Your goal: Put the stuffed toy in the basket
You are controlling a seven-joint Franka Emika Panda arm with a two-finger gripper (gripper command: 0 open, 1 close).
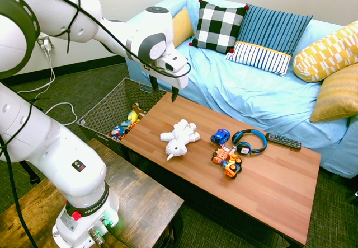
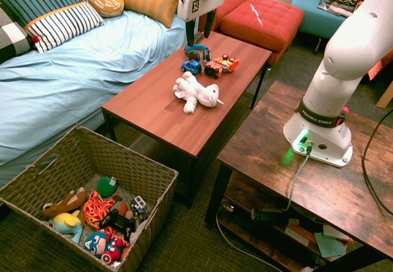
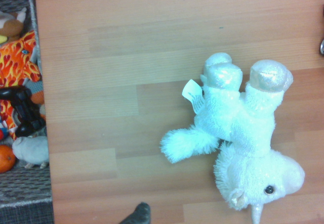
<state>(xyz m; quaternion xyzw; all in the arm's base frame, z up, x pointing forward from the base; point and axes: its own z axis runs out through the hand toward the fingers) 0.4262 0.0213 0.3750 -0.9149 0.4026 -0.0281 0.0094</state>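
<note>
Living-room setting, light-blue sofa (image 1: 263, 91) behind a low reddish-brown wooden surface (image 1: 268, 186).

First exterior view: small fluffy white stuffed toy (image 1: 180, 137) lying on its side near the surface's basket-side end, well apart from the hand (image 1: 164, 90), which hangs high over that end with fingers spread and empty. Long axis running diagonally, horned head toward the front edge, hind legs toward the sofa. Little blue toy car (image 1: 220, 136), orange toy truck (image 1: 227, 162) and blue-and-black headphones (image 1: 249, 141) just beyond the toy; black remote (image 1: 283, 141) further along. Large woven rectangular basket (image 1: 106, 109) on the floor at the surface's end, already holding several toys.

Second exterior view: same hand (image 2: 199, 31) above the near end here, released. Stuffed toy (image 2: 196, 92) mid-surface, head and horn toward the arm's side. Basket (image 2: 147, 169) below the near end, rim lower than the tabletop.

Wrist view: stuffed toy (image 3: 243, 133) filling one side, shiny hooves, hang tag and horn clear; basket (image 3: 25, 209) contents along one edge.

Likely risks: pinching only loose fur or a limb, letting the soft body slip out mid-carry; closing across the long axis off-centre, leaving the head dangling; nudging the nearby car; releasing short of the rim so it lands on the floor.
</note>
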